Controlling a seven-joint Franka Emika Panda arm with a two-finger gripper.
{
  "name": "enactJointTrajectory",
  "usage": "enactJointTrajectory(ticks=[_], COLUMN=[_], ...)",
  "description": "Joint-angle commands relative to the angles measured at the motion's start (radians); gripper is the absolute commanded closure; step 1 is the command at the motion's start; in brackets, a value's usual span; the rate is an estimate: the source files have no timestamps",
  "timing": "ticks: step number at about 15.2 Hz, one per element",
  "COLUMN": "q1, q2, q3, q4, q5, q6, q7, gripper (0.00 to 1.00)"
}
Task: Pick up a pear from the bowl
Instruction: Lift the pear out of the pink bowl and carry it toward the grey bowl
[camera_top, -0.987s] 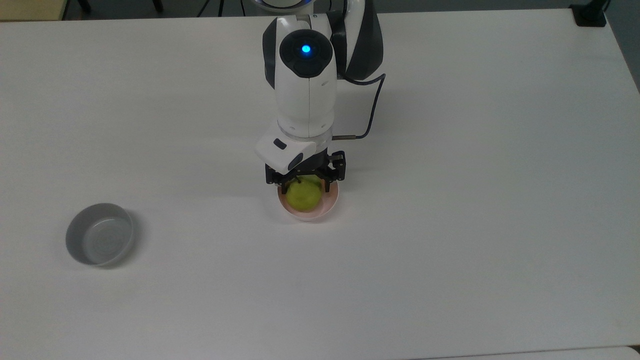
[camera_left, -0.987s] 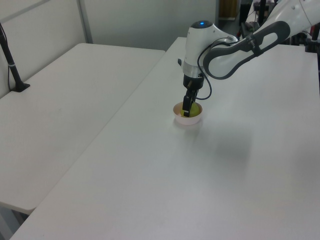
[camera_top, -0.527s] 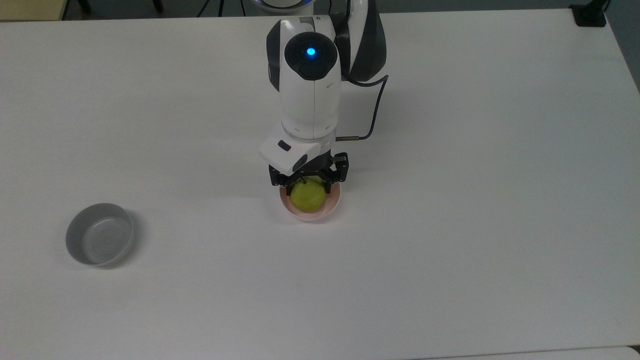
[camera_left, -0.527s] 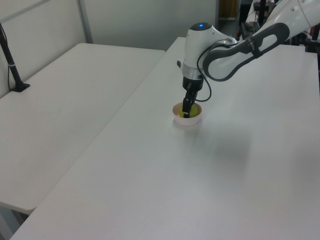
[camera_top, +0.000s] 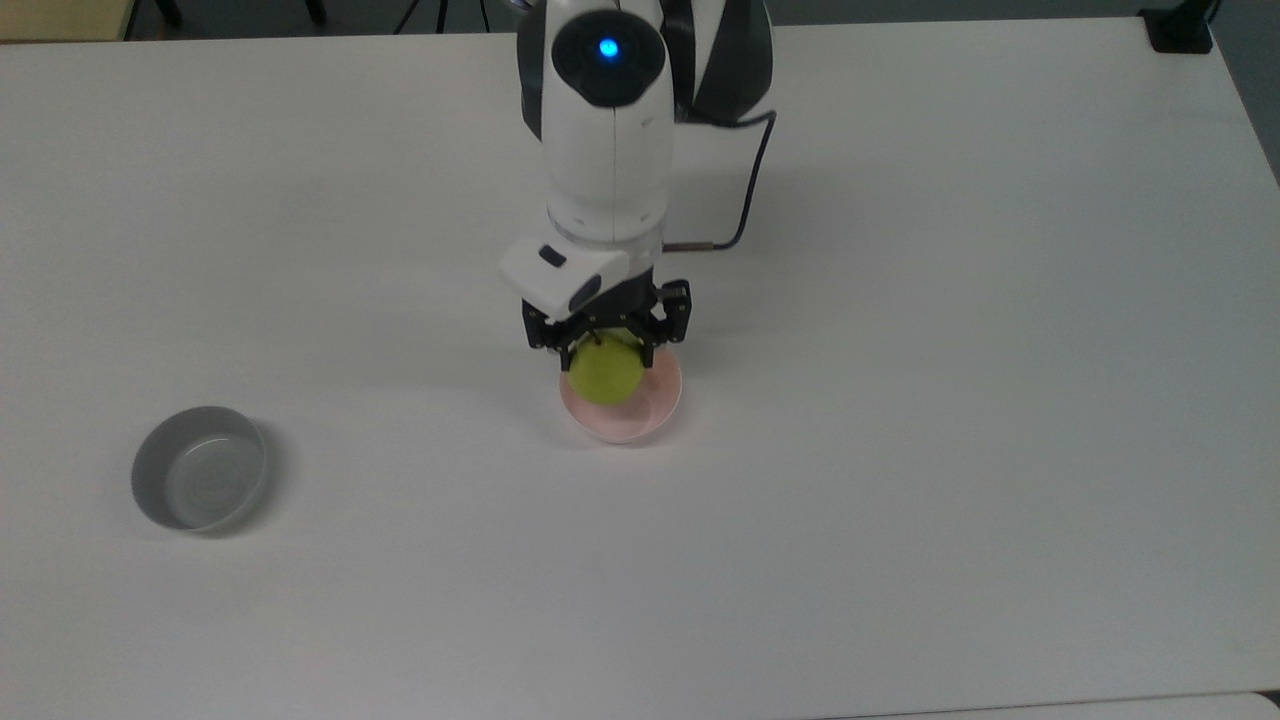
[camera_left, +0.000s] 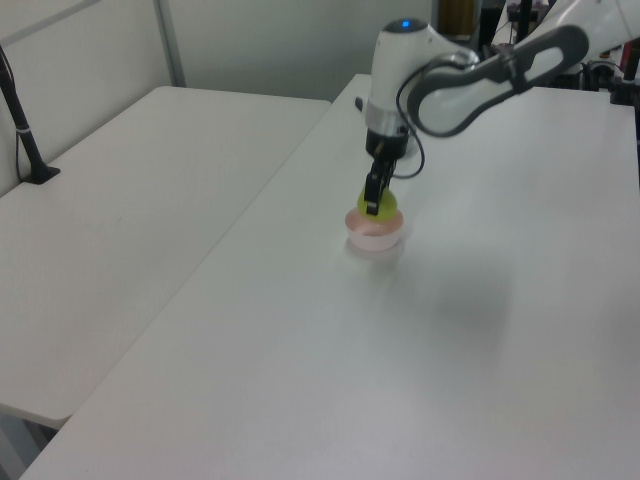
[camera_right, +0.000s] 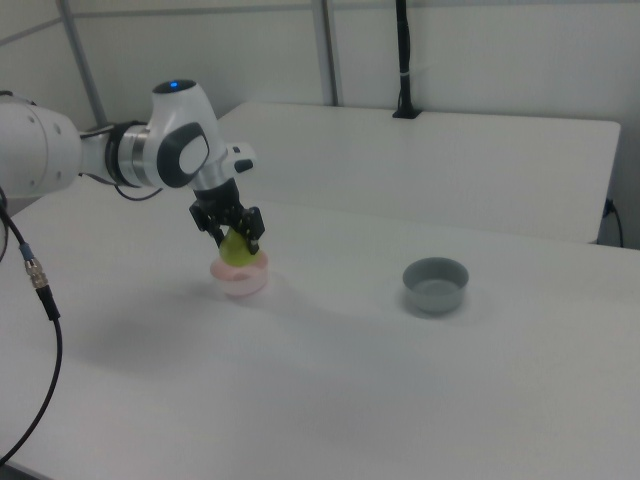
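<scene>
Nearest in the top view, a wide bare stretch of white surface. Toward the top view's left, well apart from everything else, a grey bowl, upright and empty; seen again at the right view's right, likewise standing alone. Farther in, near the middle of the surface, the pale pink bowl, its inside smooth and bare where it shows, resting flat on the surface in the left view and in the right view. Just above the pink bowl, the yellow-green pear, raised clear of the bowl's floor and sitting at about rim height over the bowl's far edge in the left view and the right view. Clamped around the pear, the gripper, pointing straight down, black fingers closed in on the fruit's two sides and carrying it; same grasp in the left view and the right view. Behind and above, the white Franka arm with a blue light on its top joint, a dark cable looping off toward the top view's right. Farthest back in the left view, a second white table at the left view's left, with a black post at its edge.
</scene>
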Motion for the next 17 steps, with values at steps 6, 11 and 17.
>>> enactJointTrajectory(ticks=[6, 11, 17], q1=[-0.124, -0.201, -0.205], q2=[-0.103, -0.017, 0.076], q3=[-0.01, -0.011, -0.011], q4=[0.033, 0.06, 0.057], q5=[0.024, 0.015, 0.013], q6=[-0.098, 0.023, 0.186], q7=[-0.02, -0.078, -0.065], gripper=[0.48, 0.45, 0.45])
